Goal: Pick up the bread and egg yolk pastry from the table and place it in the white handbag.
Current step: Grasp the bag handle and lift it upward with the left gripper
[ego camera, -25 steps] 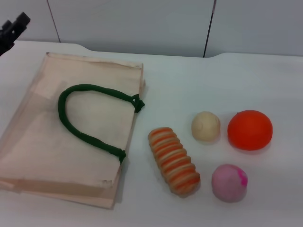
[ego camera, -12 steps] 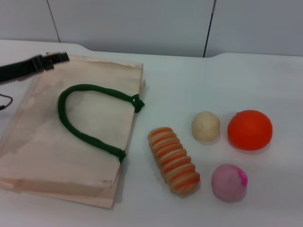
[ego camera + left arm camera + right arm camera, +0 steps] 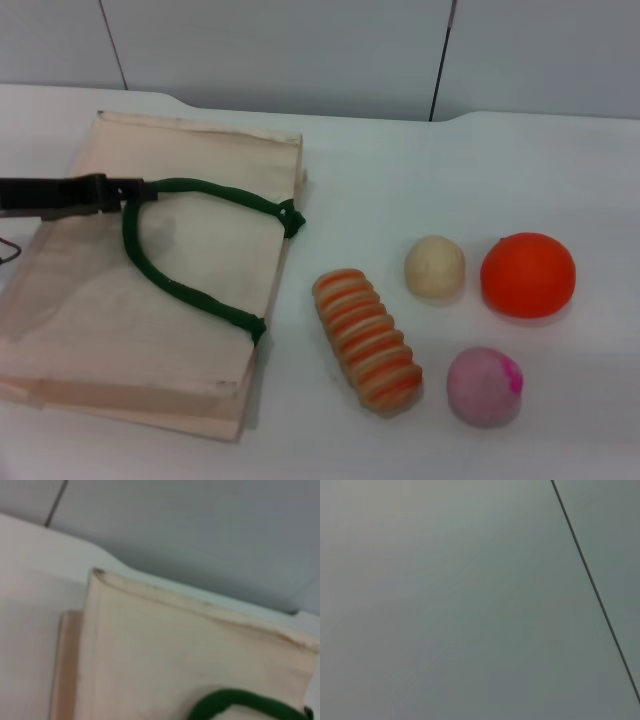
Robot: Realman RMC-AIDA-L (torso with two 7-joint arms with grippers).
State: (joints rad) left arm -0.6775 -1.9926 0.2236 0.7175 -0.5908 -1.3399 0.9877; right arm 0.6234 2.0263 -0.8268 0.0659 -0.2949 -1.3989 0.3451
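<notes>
The white handbag [image 3: 200, 320] lies flat on the table at the left, its dark green handle [image 3: 215, 193] looped on top. The bread [image 3: 367, 340], striped orange and cream, lies just right of the bag. The egg yolk pastry [image 3: 434, 266], a small cream ball, sits beyond the bread to the right. My left gripper [image 3: 135, 190] reaches in from the left over the bag, its tip at the far left bend of the handle. The left wrist view shows the bag's cloth [image 3: 175, 650] and a piece of the handle [image 3: 235, 700]. My right gripper is out of view.
A larger bright orange ball [image 3: 528, 274] sits right of the pastry, and a pink ball [image 3: 484, 385] right of the bread's near end. A grey wall [image 3: 300, 50] runs behind the white table [image 3: 400, 170]. The right wrist view shows only wall panel [image 3: 470, 605].
My left arm has swung in from the far left corner, down and to the right over the bag, until its tip is at the green handle. The foods and the bag have not moved.
</notes>
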